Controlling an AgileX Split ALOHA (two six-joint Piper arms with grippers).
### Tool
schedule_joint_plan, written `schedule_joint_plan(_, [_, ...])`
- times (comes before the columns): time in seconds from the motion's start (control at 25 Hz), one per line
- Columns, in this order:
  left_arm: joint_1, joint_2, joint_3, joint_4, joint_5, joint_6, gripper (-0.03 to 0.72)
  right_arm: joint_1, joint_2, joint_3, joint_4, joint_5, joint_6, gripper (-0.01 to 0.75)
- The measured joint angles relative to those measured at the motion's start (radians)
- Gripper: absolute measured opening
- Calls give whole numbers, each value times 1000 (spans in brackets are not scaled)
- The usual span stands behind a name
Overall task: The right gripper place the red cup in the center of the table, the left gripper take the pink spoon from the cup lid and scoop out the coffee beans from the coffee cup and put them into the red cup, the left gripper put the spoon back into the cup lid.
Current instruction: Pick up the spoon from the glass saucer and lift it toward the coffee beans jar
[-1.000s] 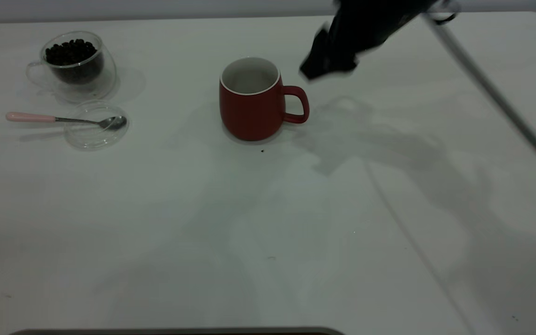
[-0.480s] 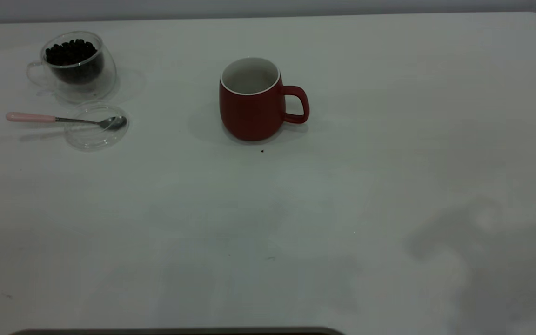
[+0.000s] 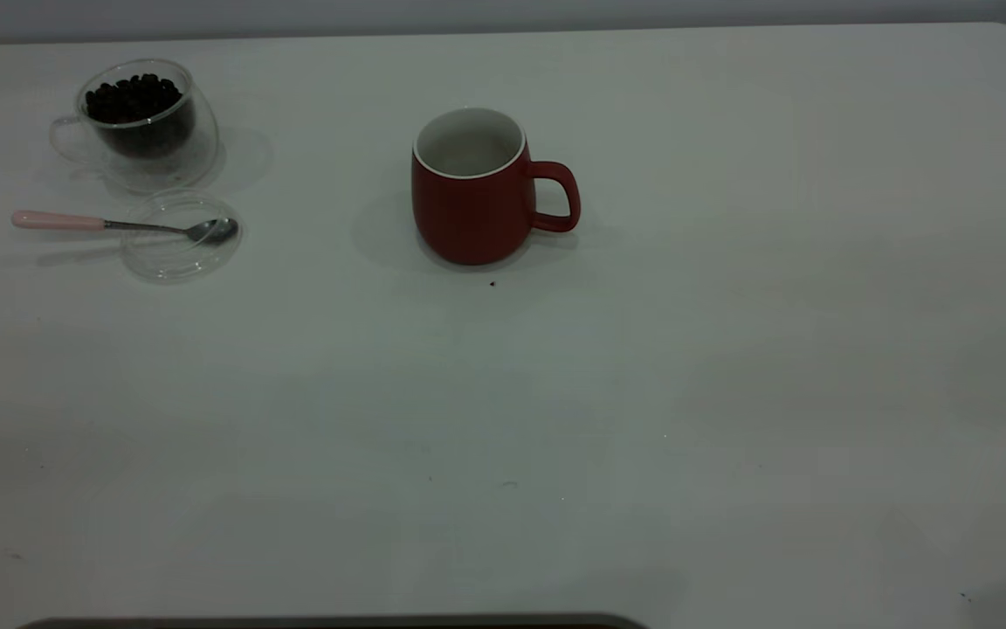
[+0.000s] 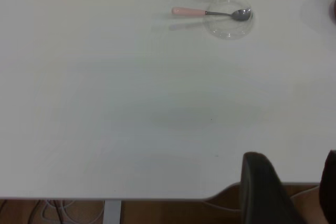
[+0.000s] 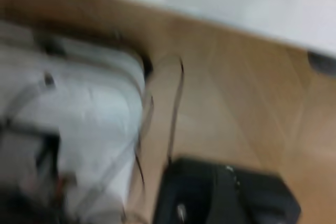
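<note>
Left gripper (image 4: 294, 192) hangs off the table's (image 3: 730, 349) near edge, fingers apart. Red cup (image 3: 471, 188) stands mid-table; pink spoon (image 3: 119, 224) rests across the cup lid (image 3: 178, 253), far left.

A wide white desk (image 3: 730, 306) with rounded corners fills the exterior view under soft, even light, a few tiny dark specks on it. A pale grey wall (image 3: 468, 13) runs behind it. Beyond the desk's edge lies a light wooden floor (image 5: 236, 103) with thin cables (image 4: 47, 211).
</note>
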Motion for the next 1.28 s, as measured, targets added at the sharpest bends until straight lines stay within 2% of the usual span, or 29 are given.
schedule_joint_plan(0.12, [0, 0, 0, 0, 0, 0, 330, -57, -109, 19, 7, -66, 10, 536])
schedule_joint_plan(0.4, [0, 0, 0, 0, 0, 0, 330, -192, -393, 34, 7, -59, -5, 536])
schedule_joint_plan(0.76, [0, 0, 0, 0, 0, 0, 330, -196, -772, 35, 7, -30, -10, 536])
schedule_joint_plan(1.28, [0, 0, 0, 0, 0, -2, 330, -196, -782, 35, 7, -28, -18, 536])
